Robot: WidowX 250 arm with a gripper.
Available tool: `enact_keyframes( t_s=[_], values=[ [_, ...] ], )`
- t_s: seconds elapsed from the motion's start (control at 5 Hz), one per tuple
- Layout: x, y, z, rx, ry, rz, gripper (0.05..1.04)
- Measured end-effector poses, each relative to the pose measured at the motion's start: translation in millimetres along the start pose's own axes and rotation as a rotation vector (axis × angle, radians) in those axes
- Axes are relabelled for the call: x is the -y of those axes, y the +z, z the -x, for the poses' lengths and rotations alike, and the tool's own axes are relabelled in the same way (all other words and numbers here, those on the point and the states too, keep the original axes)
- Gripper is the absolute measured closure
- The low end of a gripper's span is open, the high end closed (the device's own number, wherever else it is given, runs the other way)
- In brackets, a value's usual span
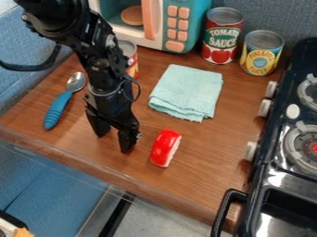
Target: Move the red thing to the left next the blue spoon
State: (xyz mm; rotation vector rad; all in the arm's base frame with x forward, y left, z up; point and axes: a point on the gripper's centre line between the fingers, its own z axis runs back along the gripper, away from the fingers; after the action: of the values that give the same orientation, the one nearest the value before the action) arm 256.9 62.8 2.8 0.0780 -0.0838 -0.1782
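1. We find a brown wood-grain counter point(204, 178) set against blue-grey surfaces, with a black toy stove point(267, 171) along its right side.
2. At the back of the counter we note a teal and white toy microwave point(193, 23) with a pink handle and pink buttons. A pink disc point(132, 15) is visible inside it.
3. We record two cans right of the microwave: a red and green one point(222, 39) and a yellow and blue one point(262, 54), upright and side by side. A third can point(130, 55) stands before the microwave, partly hidden by the arm.
4. A folded pale-blue cloth point(187, 92) lies flat near the middle.
5. We observe the blue spoon point(59, 106) at the left, its metal bowl toward the back and its ridged handle toward the front edge.
6. The red thing point(166, 147), with a white underside, lies on the counter in front of the cloth, apart from it and well apart from the spoon.
7. We see the black gripper point(114, 140) between spoon and red thing, nearer the latter, pointing down. Its fingers stand moderately apart, holding nothing.
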Motion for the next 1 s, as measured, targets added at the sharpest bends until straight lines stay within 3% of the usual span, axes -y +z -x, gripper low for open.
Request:
enact_keyframes(
  t_s=[0.2, 0.4, 0.8, 1.0],
  values=[
    [0.6, 1.0, -1.0, 0.005, 0.009, 0.005, 0.084],
    [11.7, 8.9, 12.2, -0.014, 0.024, 0.048, 0.083],
    [38.7, 57.4, -2.6, 0.068, 0.002, 0.047, 0.083],
    [59.2, 64.4, -15.0, 0.102, -0.004, 0.063, 0.083]
  ],
)
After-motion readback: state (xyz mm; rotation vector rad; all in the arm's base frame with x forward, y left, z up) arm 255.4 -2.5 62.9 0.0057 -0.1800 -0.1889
